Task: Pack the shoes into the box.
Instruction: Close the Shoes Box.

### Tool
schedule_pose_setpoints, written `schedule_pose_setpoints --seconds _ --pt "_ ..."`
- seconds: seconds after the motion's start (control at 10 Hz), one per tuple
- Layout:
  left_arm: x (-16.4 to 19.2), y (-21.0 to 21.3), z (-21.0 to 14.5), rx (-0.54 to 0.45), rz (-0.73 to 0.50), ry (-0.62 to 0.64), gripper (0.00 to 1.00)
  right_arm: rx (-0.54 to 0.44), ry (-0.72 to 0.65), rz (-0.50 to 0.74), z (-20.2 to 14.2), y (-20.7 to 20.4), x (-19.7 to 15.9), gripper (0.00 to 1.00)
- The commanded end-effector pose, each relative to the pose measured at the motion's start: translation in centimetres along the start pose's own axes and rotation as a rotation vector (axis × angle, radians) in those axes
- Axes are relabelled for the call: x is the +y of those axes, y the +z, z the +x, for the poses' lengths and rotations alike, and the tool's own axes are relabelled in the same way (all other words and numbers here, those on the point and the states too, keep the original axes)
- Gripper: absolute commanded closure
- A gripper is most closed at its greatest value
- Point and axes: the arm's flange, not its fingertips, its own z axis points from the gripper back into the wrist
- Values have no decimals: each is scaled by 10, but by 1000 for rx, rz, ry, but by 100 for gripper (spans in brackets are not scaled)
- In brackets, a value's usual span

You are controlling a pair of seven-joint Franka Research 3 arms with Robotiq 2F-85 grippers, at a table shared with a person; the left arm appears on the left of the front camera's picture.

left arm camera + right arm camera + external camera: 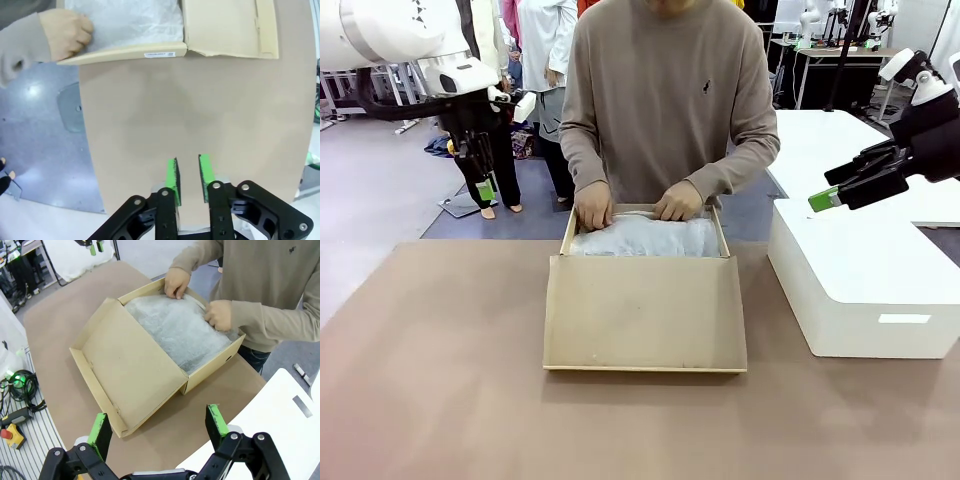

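The box [645, 310] is a tan cardboard shoebox at mid-table, its flap lid lying open toward me. White tissue paper [640, 238] covers its inside, so the shoes are hidden. The person's hands [592, 208] press the tissue at the far rim. My left gripper [485, 190] hangs high at the far left, away from the box. In the left wrist view its jaws [189, 172] stand nearly together over bare table, with nothing between them; the box [225, 25] lies ahead. My right gripper [828, 188] hovers open at the right. The right wrist view shows it [159, 427] wide open and empty, short of the box [125, 365].
A large white block-shaped box [860, 290] stands on the table to the right of the shoebox, below my right gripper. Bare brown tabletop [430, 380] stretches to the left and front. The person stands at the far edge, behind the box.
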Motion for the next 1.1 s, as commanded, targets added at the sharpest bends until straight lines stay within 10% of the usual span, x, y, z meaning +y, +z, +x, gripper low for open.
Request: schedule_pose_setpoints --seconds 0.0,1.0 --pt "-4 1 -12 -36 -19 -29 100 -17 13 13 0 -1 -2 0" --pt "1 2 -15 -54 -43 18 100 -17 13 13 0 -1 -2 0"
